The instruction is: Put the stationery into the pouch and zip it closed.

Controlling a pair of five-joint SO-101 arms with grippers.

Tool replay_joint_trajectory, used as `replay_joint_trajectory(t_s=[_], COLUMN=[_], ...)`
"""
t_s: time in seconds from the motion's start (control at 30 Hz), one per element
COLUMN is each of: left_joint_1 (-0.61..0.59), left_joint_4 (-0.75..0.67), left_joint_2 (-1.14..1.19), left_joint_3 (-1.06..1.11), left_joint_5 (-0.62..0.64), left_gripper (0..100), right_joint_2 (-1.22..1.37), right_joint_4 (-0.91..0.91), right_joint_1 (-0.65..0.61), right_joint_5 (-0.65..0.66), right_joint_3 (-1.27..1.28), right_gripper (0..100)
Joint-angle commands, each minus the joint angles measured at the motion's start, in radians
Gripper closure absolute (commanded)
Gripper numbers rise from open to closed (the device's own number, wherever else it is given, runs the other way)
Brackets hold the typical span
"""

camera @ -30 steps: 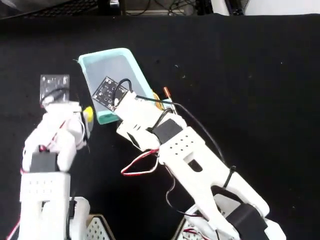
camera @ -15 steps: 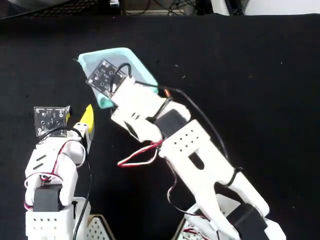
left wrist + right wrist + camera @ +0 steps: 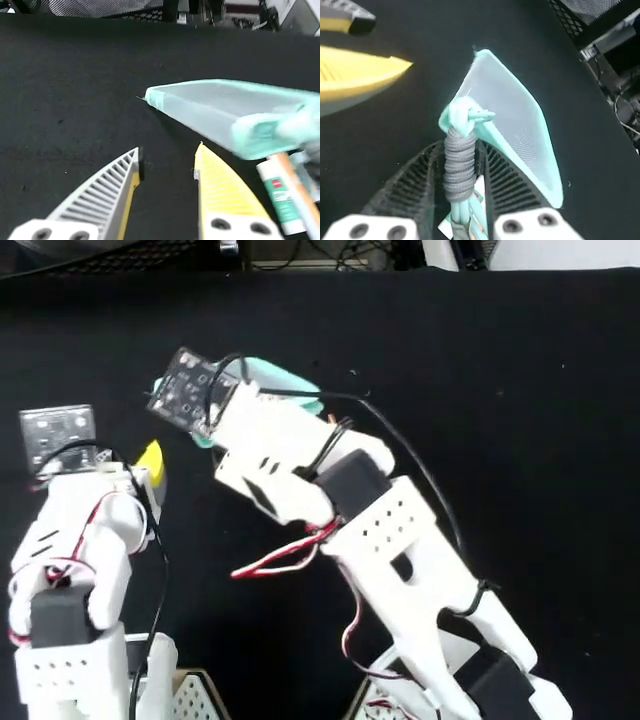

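The right gripper [image 3: 459,149] has its black ribbed jaws clamped on a grey-wound cord [image 3: 458,165] tied off in a mint knot at one end of the pouch [image 3: 512,117]. The pouch is mint-green with see-through mesh sides. In the high view it hangs left of centre above the black worktop [image 3: 500,390], partly under the right arm's wrist. The left gripper [image 3: 168,150] hangs near the pouch's long side without touching it, its jaws apart, one white and one yellow, both pointing at the mesh. A white-barrelled pen [image 3: 279,196] and an orange-brown pencil [image 3: 296,186] show at the clamped end of the pouch. Whether they sit inside it cannot be told.
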Motion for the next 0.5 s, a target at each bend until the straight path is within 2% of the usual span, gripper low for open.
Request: replay_joint_trajectory(t_s=[0.0, 0.17, 0.47], left_joint_1=[0.028, 0.163, 0.154], left_joint_4=[0.054, 0.044, -0.176], left_joint_2=[0.009, 0.006, 0.006], left_joint_3=[-0.094, -0.035, 0.11], left_joint_5=[0.032, 0.032, 0.034], left_gripper=[81, 81, 81], right_joint_2=[-0.042, -0.042, -0.038], right_joint_4=[-0.017, -0.015, -0.014], right_joint_1=[-0.028, -0.026, -0.026], right_joint_5=[0.011, 0.012, 0.014], right_joint_3=[-0.002, -0.001, -0.001], right_gripper=[98.7, 98.7, 98.7])
